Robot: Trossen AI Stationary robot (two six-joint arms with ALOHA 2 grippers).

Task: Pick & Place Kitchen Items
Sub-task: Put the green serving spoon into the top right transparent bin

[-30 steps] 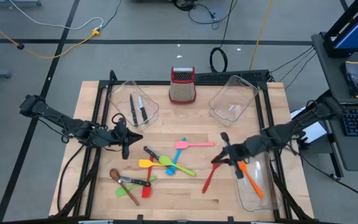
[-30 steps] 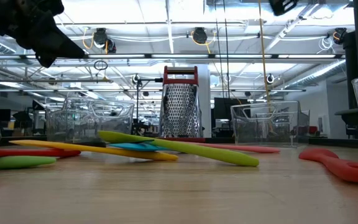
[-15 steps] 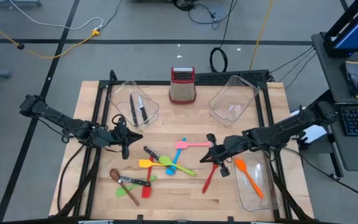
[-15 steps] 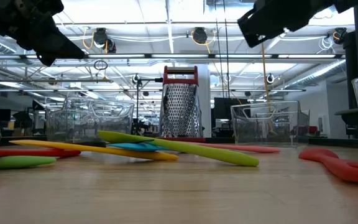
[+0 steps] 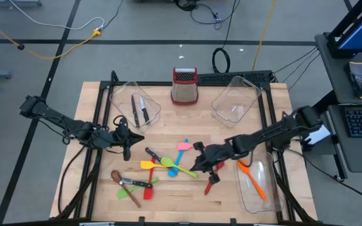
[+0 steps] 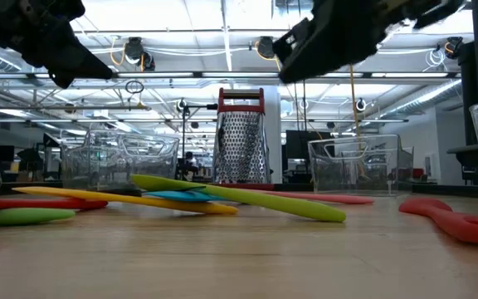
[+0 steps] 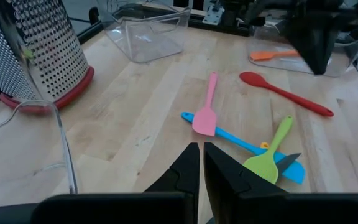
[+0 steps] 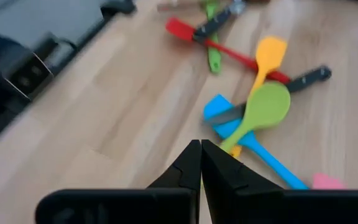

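Note:
Utensils lie scattered mid-table: a pink spatula [image 5: 190, 145], blue spatula [image 5: 180, 159], green spoon [image 5: 176, 166], yellow spatula [image 5: 148, 164] and a black-handled knife [image 5: 153, 154] overlap in a pile. A red spoon [image 5: 211, 179] lies to their right. A brown spoon [image 5: 116, 176], green spatula [image 5: 129, 194] and red spatula [image 5: 148, 189] lie nearer the near edge. My right gripper [image 5: 197, 164] hovers shut above the pile's right side, over the green spoon [image 8: 263, 109]. My left gripper [image 5: 127, 146] waits shut, left of the pile. An orange spatula [image 5: 251, 179] lies in the right bin.
Two knives [image 5: 138, 110] lie in the far-left clear bin [image 5: 119, 95]. A metal grater with a red top [image 5: 184, 86] stands at the far edge, with an empty tilted bin [image 5: 235, 100] to its right. The right bin [image 5: 264, 199] sits at the near-right corner. Bare wood lies between the pile and the far bins.
My right gripper has swung from over the red spoon toward the table's left, and now hangs above the right side of the pile. In the low view it has come in from the upper right. No utensil has moved.

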